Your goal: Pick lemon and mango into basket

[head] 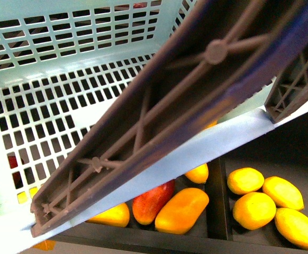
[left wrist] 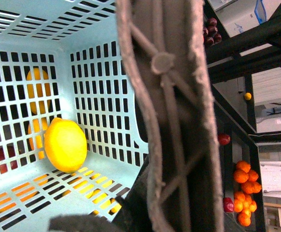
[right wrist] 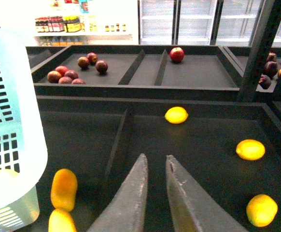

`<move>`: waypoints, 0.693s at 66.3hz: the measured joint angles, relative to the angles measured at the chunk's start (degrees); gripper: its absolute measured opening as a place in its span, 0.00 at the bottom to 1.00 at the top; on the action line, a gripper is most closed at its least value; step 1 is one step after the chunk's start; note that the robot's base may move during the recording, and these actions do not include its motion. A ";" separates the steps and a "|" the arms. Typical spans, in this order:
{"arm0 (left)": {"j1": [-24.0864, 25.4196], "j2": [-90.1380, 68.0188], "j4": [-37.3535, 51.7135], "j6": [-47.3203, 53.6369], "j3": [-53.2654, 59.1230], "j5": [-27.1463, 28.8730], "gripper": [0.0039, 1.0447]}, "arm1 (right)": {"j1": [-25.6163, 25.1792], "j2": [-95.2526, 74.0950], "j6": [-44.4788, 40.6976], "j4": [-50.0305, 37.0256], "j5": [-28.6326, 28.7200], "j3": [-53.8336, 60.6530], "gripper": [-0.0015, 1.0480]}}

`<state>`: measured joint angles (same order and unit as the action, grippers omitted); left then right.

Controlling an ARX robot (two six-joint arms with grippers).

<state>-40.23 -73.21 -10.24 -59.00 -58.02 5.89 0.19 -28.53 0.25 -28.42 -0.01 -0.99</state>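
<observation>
The pale teal basket (head: 64,63) hangs close to the front camera, its brown ribbed handle (head: 196,90) crossing the view. My left gripper (left wrist: 135,205) is shut on that handle (left wrist: 172,121); its jaws are mostly hidden. A lemon (left wrist: 65,145) lies on the basket floor (left wrist: 29,203) by a slotted wall. An orange-yellow mango (head: 181,210) lies in the dark shelf tray below the basket and also shows in the right wrist view (right wrist: 63,188). My right gripper (right wrist: 155,162) is open and empty above the tray, apart from the fruit.
A dark red mango (head: 153,201) lies beside the orange-yellow one. More lemons (head: 254,210) fill the compartment to the right, past a divider (head: 217,201). Loose lemons (right wrist: 250,149) lie ahead of my right gripper. Dark red fruits (right wrist: 65,75) sit on the shelf behind. The basket (right wrist: 7,121) is beside that arm.
</observation>
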 joint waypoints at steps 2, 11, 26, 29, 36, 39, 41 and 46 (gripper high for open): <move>0.00 0.00 0.00 0.00 0.00 -0.02 0.04 | 0.00 0.04 0.00 0.00 0.02 0.00 0.32; 0.00 0.00 0.00 0.00 0.00 -0.02 0.04 | 0.00 0.09 0.00 0.00 0.02 0.00 0.56; -0.24 -0.04 0.02 0.22 0.00 0.04 0.04 | 0.00 0.11 0.00 0.00 -0.22 0.00 0.90; -0.24 -0.04 0.02 0.20 0.00 -0.37 0.04 | -0.07 0.13 0.00 0.00 -0.20 0.00 0.93; -0.22 -0.04 0.02 0.02 0.00 -0.37 0.04 | -0.07 0.13 0.00 0.00 -0.17 0.00 0.92; -0.22 -0.04 0.02 0.00 0.00 -0.28 0.04 | -0.07 0.15 0.00 -0.02 -0.15 0.00 0.92; -0.22 -0.04 0.02 0.00 0.00 -0.22 0.04 | -0.07 0.22 0.00 0.00 -0.17 0.00 0.92; -0.15 -0.04 0.00 0.04 0.00 -0.02 0.04 | -0.07 0.26 0.00 0.00 -0.13 0.00 0.92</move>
<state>-40.38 -73.25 -10.24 -58.96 -58.02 5.87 0.12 -28.27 0.25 -28.42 -0.14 -0.99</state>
